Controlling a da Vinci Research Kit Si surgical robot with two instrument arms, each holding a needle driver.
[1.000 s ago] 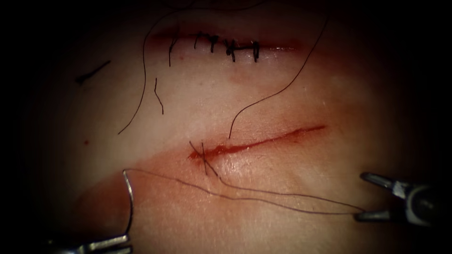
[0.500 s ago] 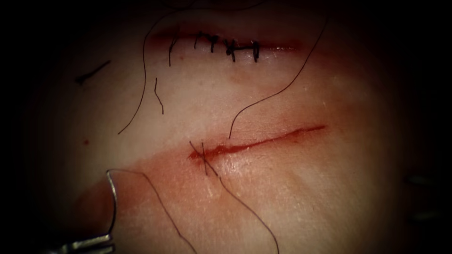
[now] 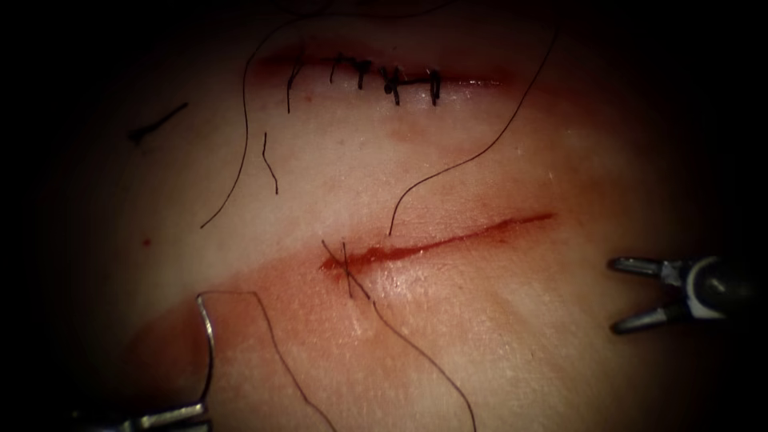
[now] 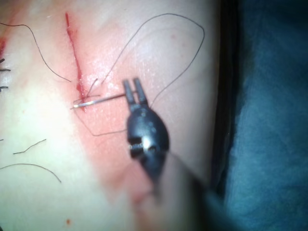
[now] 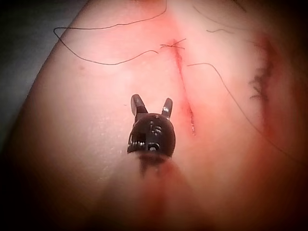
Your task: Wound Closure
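Note:
The open cut (image 3: 448,238) runs across the tissue (image 3: 496,320), with one stitch (image 3: 346,270) at its left end. My left tool (image 3: 200,414) is at the lower left, shut on the curved needle (image 3: 208,352) near the end away from the thread. The needle is out of the tissue and stands up left of the cut. The thread (image 3: 276,344) runs from the needle's upper end down to the bottom edge, and a second strand (image 3: 416,352) leaves the stitch. My right tool (image 3: 614,294) is open at the right, holding nothing. The left tool (image 4: 134,89) grips the needle (image 4: 98,100). The right tool (image 5: 152,105) is spread.
A second cut (image 3: 384,78) at the back is closed with several dark stitches. Long loose thread (image 3: 488,148) curves from there toward the open cut. Cut ends of thread (image 3: 270,164) lie at the back left. Red fluid (image 3: 264,320) stains the tissue around the stitch.
The thread that reached across to the right tool has fallen slack toward the bottom edge. The right tool left the view, then returned higher up. The needle shifted slightly left.

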